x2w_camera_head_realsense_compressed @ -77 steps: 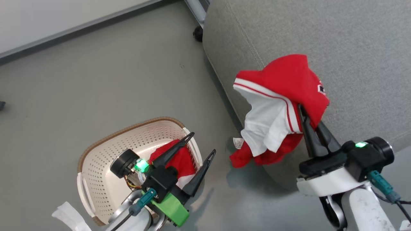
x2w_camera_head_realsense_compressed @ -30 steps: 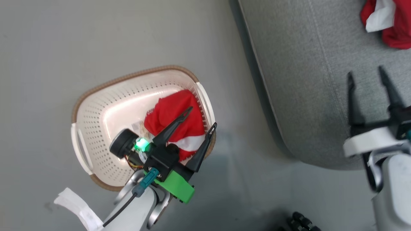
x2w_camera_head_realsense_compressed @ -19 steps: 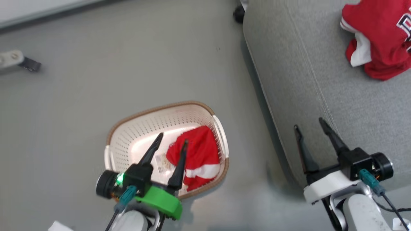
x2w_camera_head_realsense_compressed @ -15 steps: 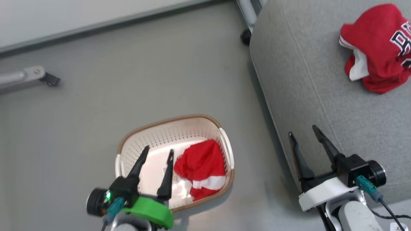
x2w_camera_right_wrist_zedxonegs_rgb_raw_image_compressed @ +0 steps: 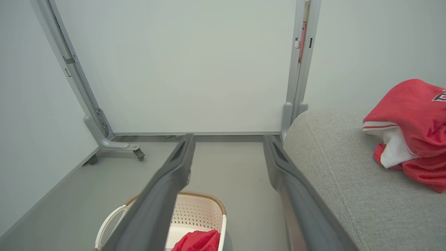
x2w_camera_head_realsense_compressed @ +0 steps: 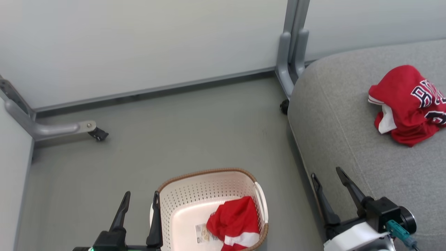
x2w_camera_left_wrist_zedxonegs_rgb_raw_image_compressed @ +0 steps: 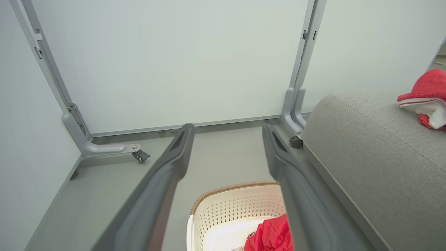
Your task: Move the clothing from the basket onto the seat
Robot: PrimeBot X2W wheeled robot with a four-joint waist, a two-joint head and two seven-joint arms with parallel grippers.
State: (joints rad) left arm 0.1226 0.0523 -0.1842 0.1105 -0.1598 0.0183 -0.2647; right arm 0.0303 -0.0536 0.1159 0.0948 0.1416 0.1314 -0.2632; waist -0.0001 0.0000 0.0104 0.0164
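Note:
A red garment with black-and-white lettering [x2w_camera_head_realsense_compressed: 407, 104] lies crumpled on the light-grey seat [x2w_camera_head_realsense_compressed: 348, 139], also seen as the garment [x2w_camera_right_wrist_zedxonegs_rgb_raw_image_compressed: 411, 129] in the right wrist view. A second red garment with a white stripe [x2w_camera_head_realsense_compressed: 235, 223] lies in the cream perforated basket [x2w_camera_head_realsense_compressed: 205, 181] on the floor, beside a paper label. My left gripper [x2w_camera_head_realsense_compressed: 141, 197] stands open and empty just left of the basket. My right gripper [x2w_camera_head_realsense_compressed: 327, 172] is open and empty over the seat's front edge, well short of the garment on it.
White partition panels on grey metal frames close off the back. One frame foot with a castor [x2w_camera_head_realsense_compressed: 97, 133] lies at the left, another post [x2w_camera_head_realsense_compressed: 291, 52] stands by the seat's corner. Grey floor [x2w_camera_head_realsense_compressed: 174, 139] stretches between basket and wall.
The camera has tilted up, so basket and seat sit lower in the picture. The right gripper let go of the lettered garment, which now lies on the seat. Both grippers have drawn back.

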